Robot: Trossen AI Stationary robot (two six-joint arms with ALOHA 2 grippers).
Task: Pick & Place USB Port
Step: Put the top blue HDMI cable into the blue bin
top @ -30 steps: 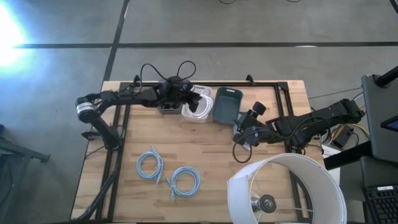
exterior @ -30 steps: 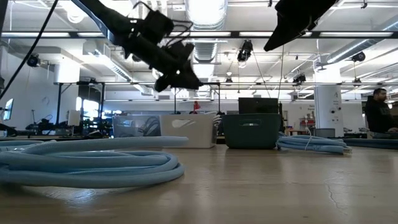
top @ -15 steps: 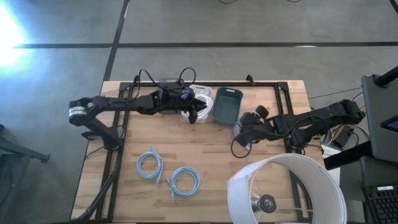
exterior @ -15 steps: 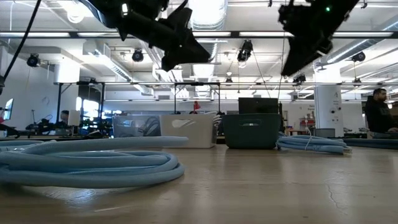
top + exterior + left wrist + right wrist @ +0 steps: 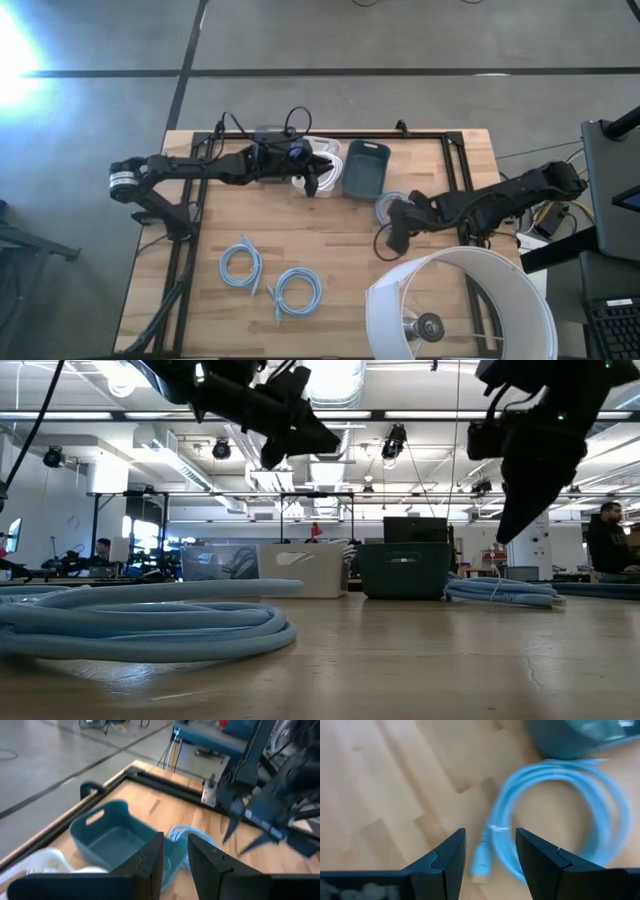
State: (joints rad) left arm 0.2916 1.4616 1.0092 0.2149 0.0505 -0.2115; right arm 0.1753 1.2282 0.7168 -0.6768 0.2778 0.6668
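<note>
A light blue coiled cable (image 5: 388, 207) lies flat on the wooden table beside the teal bin (image 5: 365, 168); it also shows in the right wrist view (image 5: 560, 820), with its plug end (image 5: 480, 870) under my fingers. My right gripper (image 5: 392, 240) hangs open above that plug end (image 5: 490, 832), pointing down and clear of the table in the low view (image 5: 505, 535). My left gripper (image 5: 313, 185) hovers high over the white bin (image 5: 325, 160), with a narrow gap between its fingers (image 5: 175, 837).
Two more blue cable coils (image 5: 240, 265) (image 5: 297, 290) lie toward the near left of the table. A large white lampshade (image 5: 460, 305) fills the near right corner. A black frame rail (image 5: 400, 135) runs along the far edge. Bare wood lies between the coils and the bins.
My left gripper rose and moved slightly toward the right, over the white bin. My right gripper tipped its fingers downward and came down toward the cable coil beside the teal bin.
</note>
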